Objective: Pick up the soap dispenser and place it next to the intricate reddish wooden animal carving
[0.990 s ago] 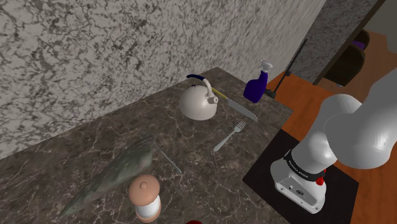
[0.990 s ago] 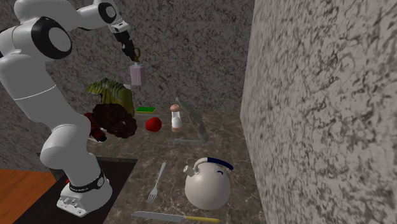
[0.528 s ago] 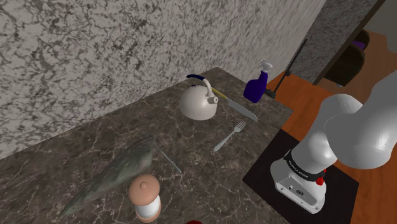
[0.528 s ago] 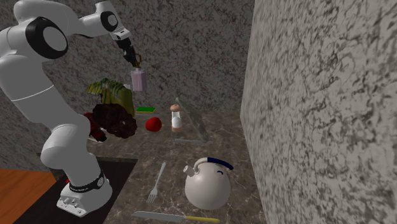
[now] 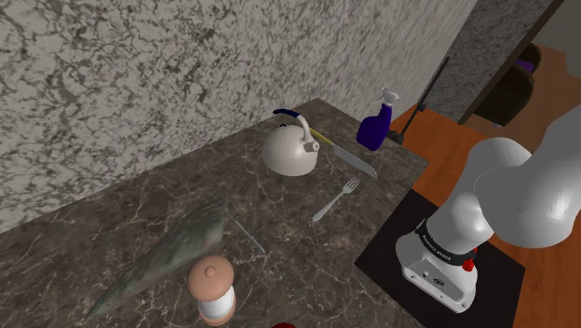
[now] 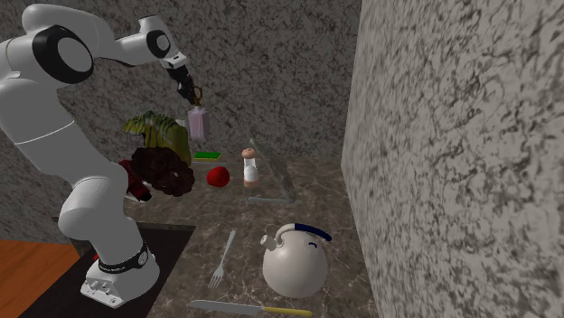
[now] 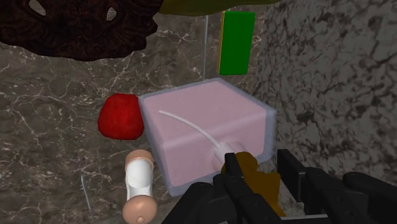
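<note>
1. In the second exterior view, the counter's (image 6: pixel 312 203) left edge runs beside the dark stand (image 6: pixel 172 239). A speckled stone wall (image 6: pixel 452 135) closes off its right side, and another wall stands behind it. At the far end, from the left, stand the dark reddish carving (image 6: pixel 163 172), a red round thing (image 6: pixel 217 176), a shaker (image 6: pixel 250 167) and a clear wedge-shaped thing (image 6: pixel 274 181), all close together. Bare stone lies between that group and the nearer fork (image 6: pixel 221 259), kettle (image 6: pixel 295 257) and knife (image 6: pixel 249 309).
2. Compared with a second ago, the end effector (image 6: pixel 192 93) and its load have come lower and shifted slightly toward the second exterior view's right. The things on the counter lie as they did.
3. The pinkish soap dispenser (image 6: pixel 196 124) hangs in the air directly beneath the end effector, whose fingers are clamped on its brown pump top. It is above the carving and a little to its right, just to the right of a leafy green thing (image 6: pixel 155 131). In the wrist view the dispenser's (image 7: pixel 207 130) boxy body sits just ahead of the end effector (image 7: pixel 259 170). Past it on the counter are the carving (image 7: pixel 76 28), the red thing (image 7: pixel 121 116), the shaker (image 7: pixel 140 188) and a green block (image 7: pixel 236 42).
</note>
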